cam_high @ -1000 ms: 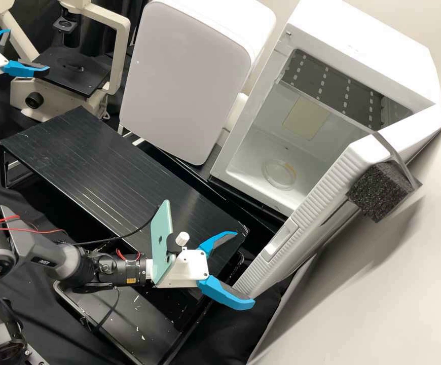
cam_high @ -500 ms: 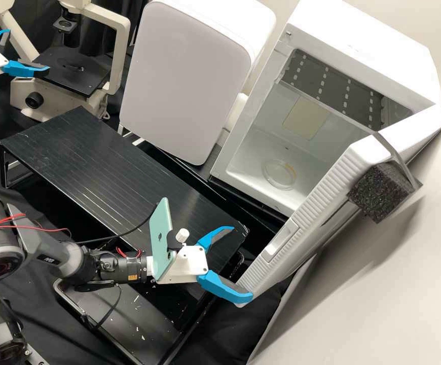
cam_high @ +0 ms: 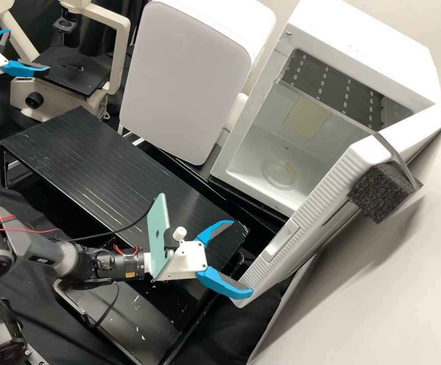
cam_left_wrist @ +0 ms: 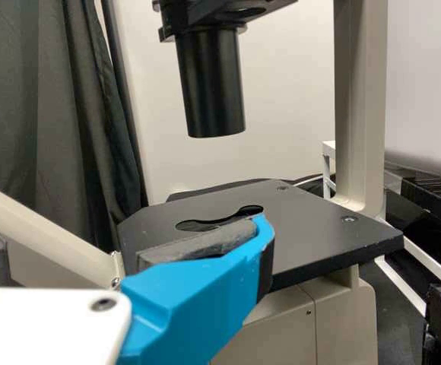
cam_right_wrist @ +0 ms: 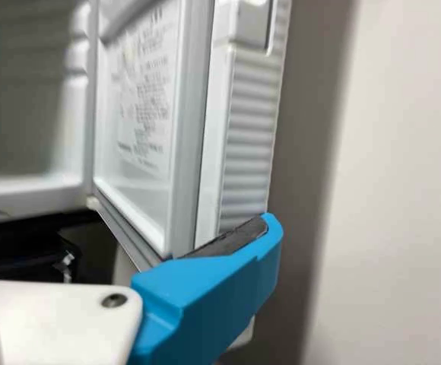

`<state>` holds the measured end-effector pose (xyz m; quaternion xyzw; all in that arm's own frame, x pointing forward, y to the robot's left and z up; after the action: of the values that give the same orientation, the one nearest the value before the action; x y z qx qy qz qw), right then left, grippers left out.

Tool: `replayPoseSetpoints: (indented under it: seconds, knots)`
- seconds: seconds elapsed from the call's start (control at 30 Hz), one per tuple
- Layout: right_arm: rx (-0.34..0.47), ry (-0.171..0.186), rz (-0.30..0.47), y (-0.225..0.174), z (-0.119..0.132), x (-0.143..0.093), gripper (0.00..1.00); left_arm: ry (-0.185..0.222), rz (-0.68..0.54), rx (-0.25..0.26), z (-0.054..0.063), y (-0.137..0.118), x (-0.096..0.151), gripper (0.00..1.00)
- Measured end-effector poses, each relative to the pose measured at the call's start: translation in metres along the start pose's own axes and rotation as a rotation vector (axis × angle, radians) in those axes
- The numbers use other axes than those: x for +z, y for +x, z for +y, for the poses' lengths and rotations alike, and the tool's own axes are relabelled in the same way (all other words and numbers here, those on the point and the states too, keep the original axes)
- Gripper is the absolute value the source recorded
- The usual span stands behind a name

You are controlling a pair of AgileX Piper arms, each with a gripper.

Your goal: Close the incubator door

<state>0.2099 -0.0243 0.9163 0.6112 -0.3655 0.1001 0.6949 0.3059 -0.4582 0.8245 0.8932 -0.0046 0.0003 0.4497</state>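
Side wall (cam_high: 393, 284): plain, pale grey, along the bench's right side. Soft shadow on it in the high view, darker vertical band in the right wrist view. Warmer off-white at the high view's top right corner. Left wrist view: dark curtain (cam_left_wrist: 76, 114) hanging in vertical folds beside another pale stretch of wall. Furniture: low black table (cam_high: 109, 162), grooved top, light scuffs at its edges, thin frame legs, set diagonally. Lower black panel (cam_high: 124, 314) near its front edge, rimmed, white specks and scratches. Creased black cloth (cam_high: 241, 329) around it; can't tell bench cover from floor. Light is bright, with diffuse glare on the grooved top.
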Motion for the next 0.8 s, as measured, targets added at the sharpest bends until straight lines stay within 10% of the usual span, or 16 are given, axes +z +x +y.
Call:
replayPoseSetpoints:
  seconds: [0.57,0.8]
  knots:
    - [-0.029,0.103,0.193,-0.029,0.014,-0.039,1.00,0.000,0.000,0.000,0.000,0.000,0.000,1.00]
    - [-0.025,0.079,0.312,-0.050,0.024,-0.051,1.00,0.000,0.000,0.000,0.000,0.000,0.000,1.00]
